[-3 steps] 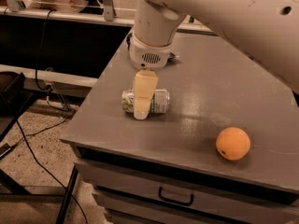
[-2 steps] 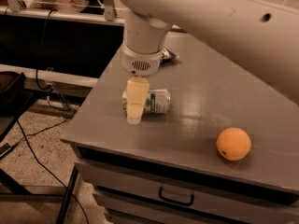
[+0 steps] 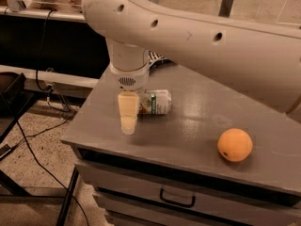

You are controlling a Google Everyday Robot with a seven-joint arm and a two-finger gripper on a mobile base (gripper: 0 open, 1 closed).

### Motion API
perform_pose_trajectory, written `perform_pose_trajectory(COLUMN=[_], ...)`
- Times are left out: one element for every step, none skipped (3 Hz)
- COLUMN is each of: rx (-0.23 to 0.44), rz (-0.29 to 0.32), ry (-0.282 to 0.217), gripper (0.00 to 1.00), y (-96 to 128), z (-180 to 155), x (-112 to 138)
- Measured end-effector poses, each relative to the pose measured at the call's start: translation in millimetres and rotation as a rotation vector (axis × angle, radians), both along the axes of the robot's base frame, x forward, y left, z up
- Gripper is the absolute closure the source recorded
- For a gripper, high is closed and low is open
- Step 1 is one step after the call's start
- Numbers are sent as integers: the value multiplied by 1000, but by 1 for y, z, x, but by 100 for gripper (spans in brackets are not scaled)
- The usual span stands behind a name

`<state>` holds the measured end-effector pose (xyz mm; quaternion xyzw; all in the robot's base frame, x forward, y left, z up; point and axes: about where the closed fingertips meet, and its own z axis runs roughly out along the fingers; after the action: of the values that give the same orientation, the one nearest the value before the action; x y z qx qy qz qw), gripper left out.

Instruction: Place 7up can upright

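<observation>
At the lying 7up can point(image 3: 158, 102), pincer point(image 3: 128, 123)

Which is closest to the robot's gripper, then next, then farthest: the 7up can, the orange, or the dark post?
1. 7up can, on its side, just behind the gripper at the table front left.
2. orange, front right.
3. dark post, far back, beyond the table.
</observation>
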<state>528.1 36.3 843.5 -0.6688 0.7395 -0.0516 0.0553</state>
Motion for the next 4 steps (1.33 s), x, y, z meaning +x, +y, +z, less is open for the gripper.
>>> perform_pose_trajectory(rx=[-27,-31,80,186], rz=[-26,-17,30,78], ry=[-9,-18,-12,-10], gripper=[16,41,70,95], y=[-1,1,3,-6], z=[-6,-6,-1,15], x=[0,-2,-1,3])
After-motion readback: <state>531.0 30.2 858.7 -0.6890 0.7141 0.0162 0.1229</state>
